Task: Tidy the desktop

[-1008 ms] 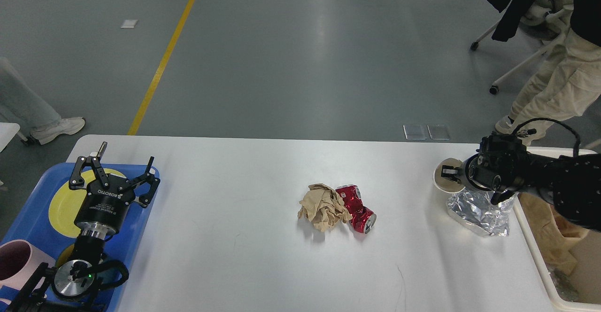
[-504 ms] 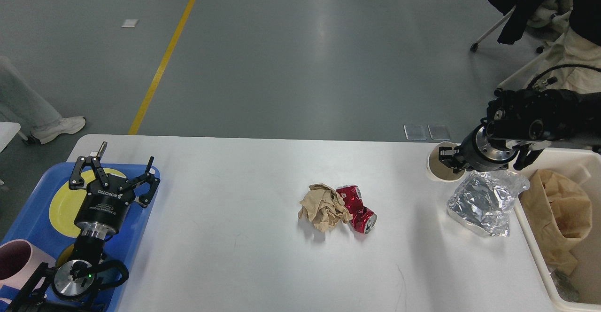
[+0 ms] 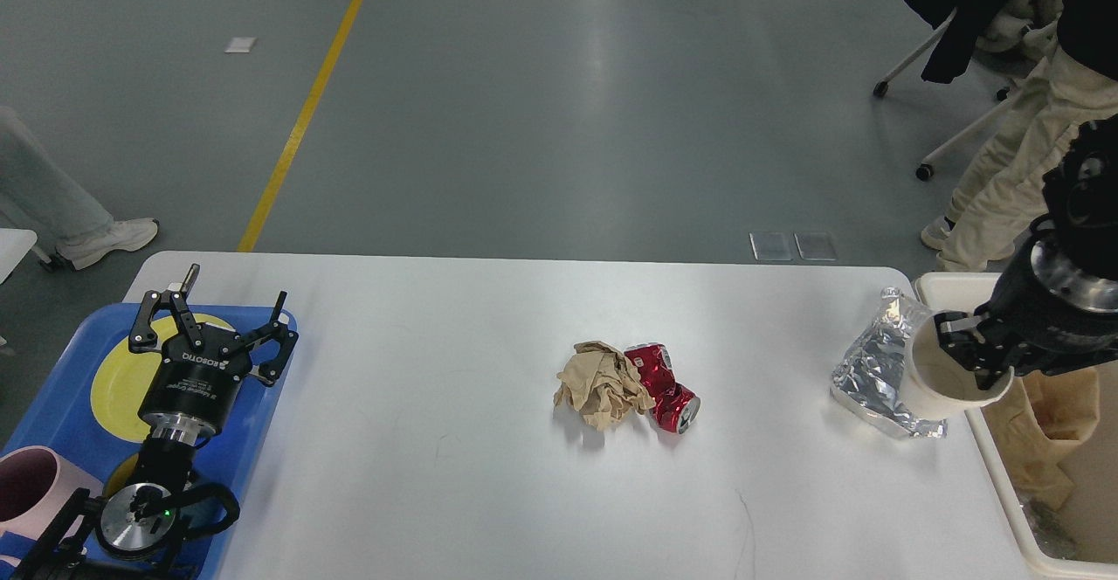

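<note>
The white desktop (image 3: 454, 475) carries a crumpled brown paper ball (image 3: 601, 384) and a crushed red can (image 3: 665, 386) side by side at the middle, and a crumpled silver foil bag (image 3: 873, 369) at the right. My right gripper (image 3: 965, 357) is shut on the rim of a cream paper cup (image 3: 939, 381), held in the air above the foil bag beside the cream bin (image 3: 1017, 510). My left gripper (image 3: 214, 322) is open and empty above the blue tray (image 3: 52, 405) at the left.
The blue tray holds a yellow plate (image 3: 118, 383) and a pink mug (image 3: 31, 484). The cream bin holds brown paper (image 3: 1052, 440). A person (image 3: 1039, 134) and a wheeled chair stand beyond the table's far right corner.
My right gripper has lifted the paper cup from the table behind the foil bag and carried it right and toward me, near the bin. The left arm has not moved.
</note>
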Controlling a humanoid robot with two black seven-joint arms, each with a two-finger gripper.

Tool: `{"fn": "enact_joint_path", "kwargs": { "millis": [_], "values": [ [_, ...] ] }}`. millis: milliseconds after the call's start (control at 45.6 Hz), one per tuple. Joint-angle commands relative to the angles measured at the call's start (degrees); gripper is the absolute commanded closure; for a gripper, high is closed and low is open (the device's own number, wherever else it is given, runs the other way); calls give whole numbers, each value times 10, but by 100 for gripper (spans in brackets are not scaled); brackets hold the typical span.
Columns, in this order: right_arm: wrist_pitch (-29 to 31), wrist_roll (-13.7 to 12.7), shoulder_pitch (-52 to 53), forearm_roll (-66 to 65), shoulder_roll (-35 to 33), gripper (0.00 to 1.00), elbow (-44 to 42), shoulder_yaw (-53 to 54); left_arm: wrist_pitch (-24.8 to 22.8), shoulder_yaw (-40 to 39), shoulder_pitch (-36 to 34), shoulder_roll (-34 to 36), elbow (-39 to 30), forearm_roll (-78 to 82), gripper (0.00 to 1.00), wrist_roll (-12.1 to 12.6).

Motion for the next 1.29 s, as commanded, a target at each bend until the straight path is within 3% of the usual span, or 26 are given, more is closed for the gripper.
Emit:
{"fn": "enact_joint_path", "kwargs": {
  "millis": [0, 153, 329, 504, 658, 877, 1074, 1271],
  "values": [
    [6, 36, 14, 1, -1, 100, 21, -33, 0, 0, 0, 0, 0, 0, 3, -1],
    [-8, 37, 14, 2, -23, 100, 17, -52, 0, 0, 0, 0, 0, -1, 3, -1],
    [-97, 32, -57, -6, -125, 100, -29, -77, 0, 0, 1, 0, 0, -1, 3, -1],
    [-118, 31, -237, -11, -205, 100, -200, -55, 0, 0, 0, 0, 0, -1, 3, -1],
    [-118, 31, -451, -12, -242, 100, -398, 60, 0, 0, 0, 0, 0, -1, 3, -1],
    [-122, 32, -760, -11, -224, 100, -661, 252, 0, 0, 0, 0, 1, 0, 3, -1],
    [-133, 27, -983, -12, -104, 100, -918, 390, 0, 0, 0, 0, 0, 0, 3, -1],
    [-232, 15, -1050, -12, -50, 100, -964, 415, 0, 0, 0, 0, 0, -1, 3, -1]
  ]
}}
